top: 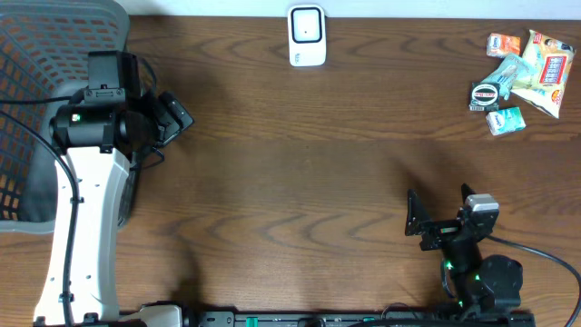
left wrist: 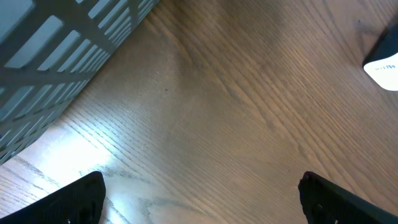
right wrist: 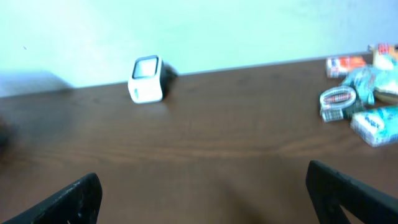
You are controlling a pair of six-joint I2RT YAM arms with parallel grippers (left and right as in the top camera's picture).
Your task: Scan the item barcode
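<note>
A dark wooden counter (top: pixel 300 173) seen from above, with 2 robot arms at its near edge.

A small white barcode scanner (top: pixel 307 36) stands upright at the middle of the far edge, its dark window facing the arms.

The items to scan lie in a loose cluster at the far right corner, well apart from both arms. They are a large yellow and red packet (top: pixel 546 68), a small orange packet (top: pixel 502 43), a pale teal packet (top: pixel 510 71), a round black and silver item (top: pixel 487 94) and a small teal box (top: pixel 506 120). Several of them touch or overlap. No barcode can be made out at this size.

A grey mesh basket (top: pixel 54 36) fills the far left corner and hangs past the left edge.

The left end effector (top: pixel 178 115) hovers just beside the basket, near the left edge. Its 2 black fingers are spread wide, with only bare wood between them.

The right end effector (right wrist: pixel 202 199) sits near the right end of the near edge and points toward the far edge. Its fingers are also spread wide and hold nothing. Its wrist camera shows the scanner and the item cluster ahead, slightly blurred.
</note>
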